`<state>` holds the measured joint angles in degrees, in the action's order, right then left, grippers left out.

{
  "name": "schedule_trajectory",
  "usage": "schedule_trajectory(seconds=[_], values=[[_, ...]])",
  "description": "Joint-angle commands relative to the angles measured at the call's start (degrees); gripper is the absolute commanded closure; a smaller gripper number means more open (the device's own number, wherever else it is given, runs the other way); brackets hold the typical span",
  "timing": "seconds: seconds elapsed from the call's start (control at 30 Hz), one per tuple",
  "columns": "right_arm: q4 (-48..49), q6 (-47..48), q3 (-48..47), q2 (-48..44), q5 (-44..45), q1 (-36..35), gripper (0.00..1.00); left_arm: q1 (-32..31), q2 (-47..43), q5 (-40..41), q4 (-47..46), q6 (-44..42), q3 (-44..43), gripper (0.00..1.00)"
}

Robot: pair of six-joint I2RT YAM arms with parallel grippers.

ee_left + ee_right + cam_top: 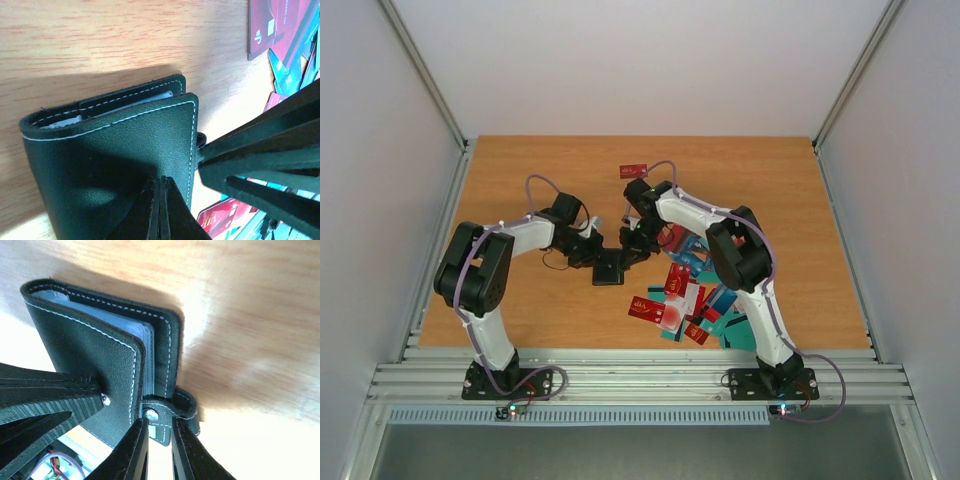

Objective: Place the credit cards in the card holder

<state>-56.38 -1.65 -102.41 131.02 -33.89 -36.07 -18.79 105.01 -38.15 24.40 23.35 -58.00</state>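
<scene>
The card holder (609, 268) is mid-table (520, 180), between both arms. The left end effector (160, 189) is clenched on its cover, and the right end effector (159, 424) is slightly open at its clasp tab (175, 407). The credit cards (688, 300) lie heaped just right of it, with several covered by the right arm. One red card (634, 169) sits apart on the far side. Pale edges show inside the holder, but its slots are hidden. Whether it touches the table cannot be told.

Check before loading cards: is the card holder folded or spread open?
Folded: the card holder has both stitched covers nearly together, only a slim gap between.
</scene>
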Motion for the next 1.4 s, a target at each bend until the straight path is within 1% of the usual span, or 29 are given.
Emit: schedule_trajectory(seconds=[0.0, 0.17, 0.27, 0.43, 0.7, 0.73, 0.87, 1.0, 1.13, 1.27, 1.37], values=[[-1.3, -1.6, -2.23, -2.48, 3.1, 1.16, 0.84, -0.37, 1.95, 3.95, 0.69, -2.38, 0.43, 1.0], [-3.33, -2.99, -6.08, 0.97, 4.87, 1.5, 0.84, -0.38, 2.25, 3.15, 0.45, -2.76, 0.46, 1.0], [-4.67, -3.56, -8.01, 3.17, 5.92, 1.39, 0.87, -0.45, 2.39, 2.51, 0.44, -2.87, 0.51, 1.0], [-5.18, -3.12, -8.48, 4.92, 6.08, 0.14, 0.92, -0.45, 2.38, 2.07, 0.46, -3.05, 0.61, 1.0], [-13.6, 0.68, -11.46, 7.26, 12.43, -2.76, 0.94, -0.49, 3.44, 2.3, 0.86, -3.22, -0.22, 1.0], [-14.69, 2.79, -11.59, 7.03, 12.91, -3.28, 0.94, -0.51, 3.55, 2.48, 1.15, -3.23, -0.31, 1.0], [-19.15, 6.52, -12.04, 6.64, 13.57, -4.97, 0.93, -0.53, 4.11, 4.37, 2.49, -3.23, -1.11, 1.0], [-20.06, 12.92, -10.85, 5.19, 9.84, -5.39, 0.9, -0.46, 5.16, 5.66, 3.45, -3.14, -1.75, 1.0], [-21.73, 19.96, -12.07, 4.55, 4.78, -5.38, 0.88, -0.46, 5.55, 6.32, 4.0, -3.05, -1.81, 1.0], [-19.7, 21.29, -10.51, 4.0, -4.09, -5.53, 0.87, -0.46, 5.91, 6.25, 4.12, -2.89, -1.84, 1.0], [-19.0, 22.42, -9.26, 3.06, -5.58, -6.47, 0.87, -0.46, 5.84, 6.33, 4.51, -2.94, -1.86, 1.0]])
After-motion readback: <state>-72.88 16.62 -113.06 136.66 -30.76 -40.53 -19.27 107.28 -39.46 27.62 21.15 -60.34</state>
